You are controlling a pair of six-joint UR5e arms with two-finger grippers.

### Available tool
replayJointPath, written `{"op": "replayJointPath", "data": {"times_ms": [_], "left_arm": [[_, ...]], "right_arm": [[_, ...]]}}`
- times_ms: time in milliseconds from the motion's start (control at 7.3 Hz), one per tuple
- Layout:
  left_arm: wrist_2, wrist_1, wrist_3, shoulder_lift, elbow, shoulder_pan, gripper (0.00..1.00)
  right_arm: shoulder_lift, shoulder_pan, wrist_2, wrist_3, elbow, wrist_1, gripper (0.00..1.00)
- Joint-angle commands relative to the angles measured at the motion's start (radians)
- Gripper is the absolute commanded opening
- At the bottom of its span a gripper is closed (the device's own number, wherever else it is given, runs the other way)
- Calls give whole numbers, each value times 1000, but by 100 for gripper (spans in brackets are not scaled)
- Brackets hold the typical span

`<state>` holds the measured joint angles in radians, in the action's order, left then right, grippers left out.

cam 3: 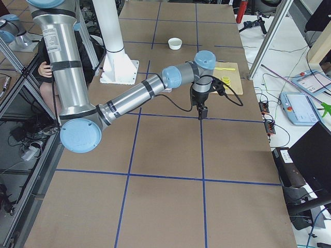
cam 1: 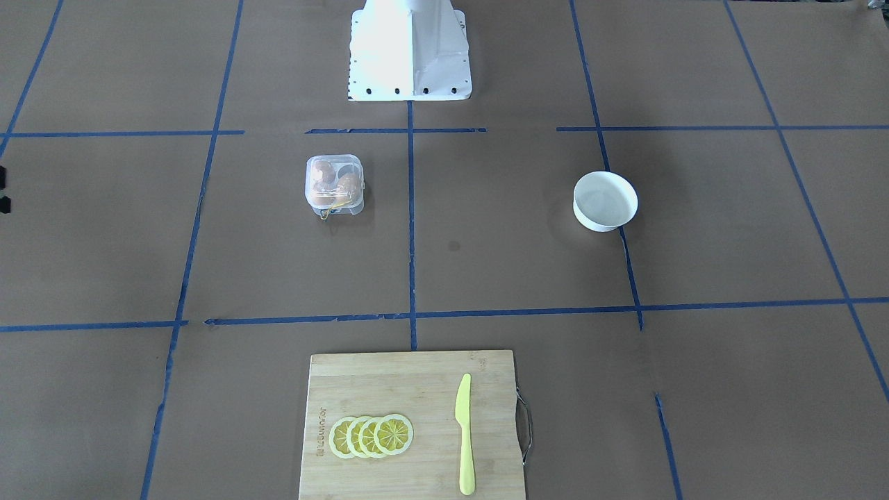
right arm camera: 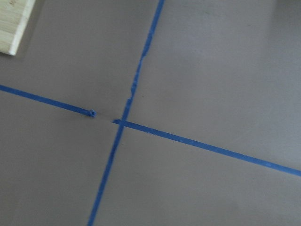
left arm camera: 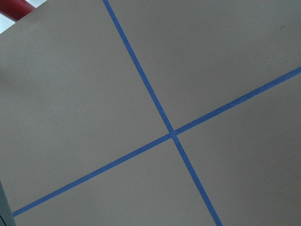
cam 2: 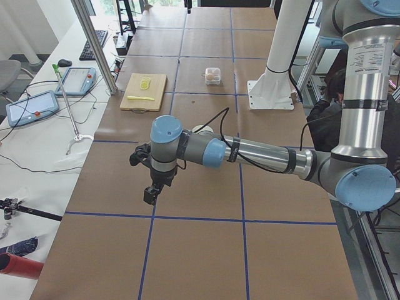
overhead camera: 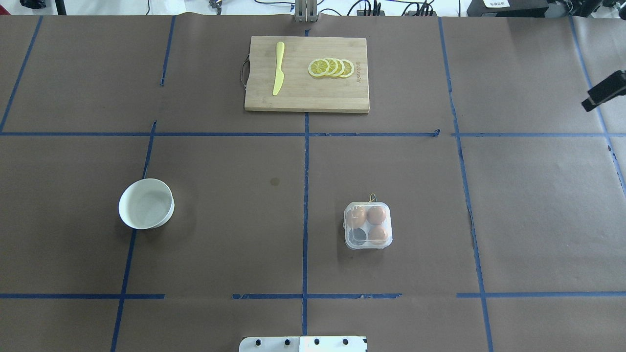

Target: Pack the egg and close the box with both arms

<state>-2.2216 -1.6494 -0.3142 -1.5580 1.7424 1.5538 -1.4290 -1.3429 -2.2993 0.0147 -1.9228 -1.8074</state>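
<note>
The box [overhead camera: 348,244] is a clear plastic carton that stands right of the table's middle line with its lid down; it also shows in the front view [cam 1: 358,208]. Three orange-brown eggs lie in its cups, one of them the egg [overhead camera: 376,215]; the fourth cup is bare. A thin yellow band [overhead camera: 372,197] sticks out at its far side. My left gripper [cam 2: 150,197] hangs over bare paper far out to the left, and I cannot tell its state. My right gripper [cam 3: 201,112] hangs far out to the right, only its edge showing overhead [overhead camera: 604,91]; I cannot tell its state.
A white bowl [overhead camera: 168,208] stands empty on the left half. A wooden cutting board [overhead camera: 305,95] at the far edge bears a yellow knife [overhead camera: 279,68] and lemon slices [overhead camera: 331,67]. Both wrist views show mostly brown paper and blue tape lines. The white base block [overhead camera: 303,344] sits at the near edge.
</note>
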Motion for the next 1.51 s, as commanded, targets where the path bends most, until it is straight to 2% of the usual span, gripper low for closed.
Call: {"op": "replayJointPath", "data": {"times_ms": [0, 274, 411, 685, 959, 1096, 1233, 1370], "left_arm": [[-46, -6, -3, 18, -24, 8, 100], [-41, -41, -3, 1, -69, 6, 100], [-20, -53, -8, 4, -105, 3, 100], [-27, -49, 0, 6, -153, 3, 100], [-32, -49, 0, 27, -149, 3, 100], [-64, -52, 12, 33, -146, 3, 100], [-108, -55, 89, 33, -138, 3, 100], [-109, -55, 101, 33, -136, 3, 100]], "right_arm": [[-108, -125, -66, -144, 42, 0, 100], [-88, -127, -49, -122, 44, 3, 100], [-84, -131, -39, -122, 94, 5, 100], [-138, -173, -46, -119, 108, 8, 100], [-178, -174, -46, -111, 181, 122, 100], [-185, -180, -54, -110, 212, 163, 100], [-188, -189, -77, -105, 220, 163, 100], [-188, -197, -86, -105, 226, 163, 100]]}}
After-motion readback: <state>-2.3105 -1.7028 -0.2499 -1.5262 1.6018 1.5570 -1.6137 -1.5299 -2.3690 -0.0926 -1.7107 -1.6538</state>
